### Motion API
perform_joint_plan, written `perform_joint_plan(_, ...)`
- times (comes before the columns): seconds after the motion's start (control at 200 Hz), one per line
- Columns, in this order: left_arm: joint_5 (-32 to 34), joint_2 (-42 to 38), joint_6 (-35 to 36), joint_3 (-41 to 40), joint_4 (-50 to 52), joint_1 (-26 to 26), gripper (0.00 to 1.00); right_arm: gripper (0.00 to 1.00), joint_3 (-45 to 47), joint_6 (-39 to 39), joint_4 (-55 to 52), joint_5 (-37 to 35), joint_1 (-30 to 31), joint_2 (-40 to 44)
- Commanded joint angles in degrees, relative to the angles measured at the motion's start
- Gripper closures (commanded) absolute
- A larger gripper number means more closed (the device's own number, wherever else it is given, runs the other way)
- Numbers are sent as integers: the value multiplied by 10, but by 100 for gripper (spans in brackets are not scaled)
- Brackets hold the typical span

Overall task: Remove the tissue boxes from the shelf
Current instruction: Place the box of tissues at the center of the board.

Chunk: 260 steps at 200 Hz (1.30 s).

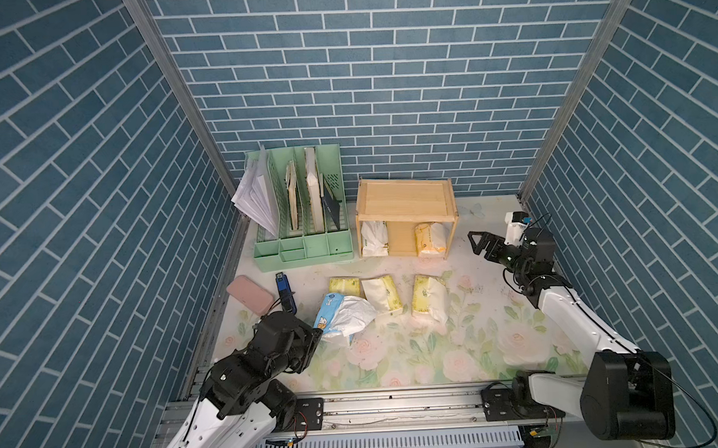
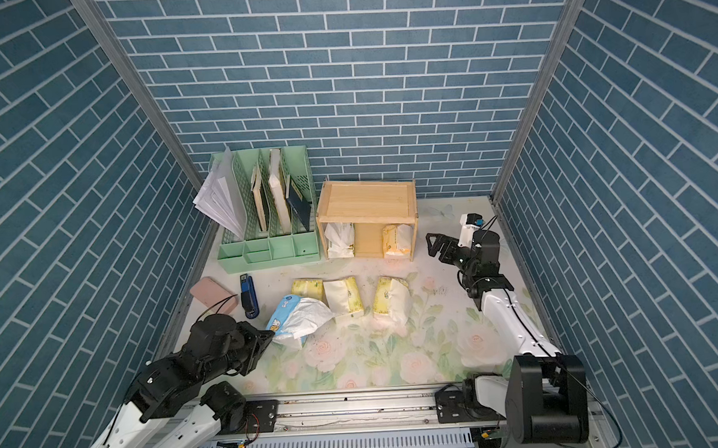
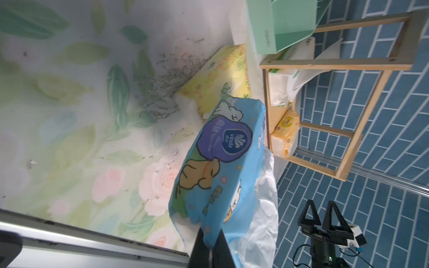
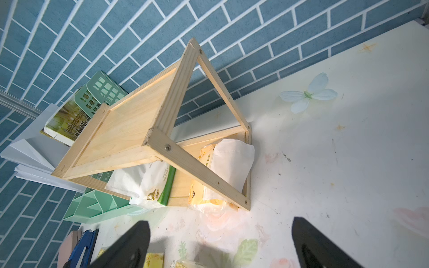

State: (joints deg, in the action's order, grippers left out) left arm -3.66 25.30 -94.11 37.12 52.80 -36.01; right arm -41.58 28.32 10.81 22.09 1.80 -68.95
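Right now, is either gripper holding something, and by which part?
The left gripper pinches the light blue tissue pack by the wrapper edge at one end. The right gripper is open and holds nothing.

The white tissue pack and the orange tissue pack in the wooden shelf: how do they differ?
Colour: the white pack has a green edge; the orange pack is orange-yellow with a white patch. Place: the white pack sits at the shelf end beside the green file holder; the orange pack sits at the opposite end. Both lie on the lower board, apart, in soft crumpled wraps.
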Motion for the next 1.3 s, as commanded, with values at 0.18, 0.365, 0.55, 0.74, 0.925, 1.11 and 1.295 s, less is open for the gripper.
perform_joint_plan(0.18,-30,6,-48,-45,-10,2,100,1,-18,14,21,4,-1,-6)
perform_joint_plan(0.365,-10,31,-61,-53,-24,2,100,1,-17,9,13,1,-2,-4)
perform_joint_plan(0.55,42,38,-66,-25,24,2,100,1,-16,9,15,1,-1,-6)
perform_joint_plan(0.74,3,41,-74,-64,-24,2,99,1,-16,8,15,0,-1,-8)
perform_joint_plan(0.925,18,53,-64,-52,-18,2,74,1,-17,9,15,1,-1,-10)
perform_joint_plan(1.11,41,72,-43,-19,7,2,41,1,-17,6,15,5,-1,-12)
perform_joint_plan(1.295,114,129,16,69,62,2,33,1,-35,-12,-6,39,-1,-27)
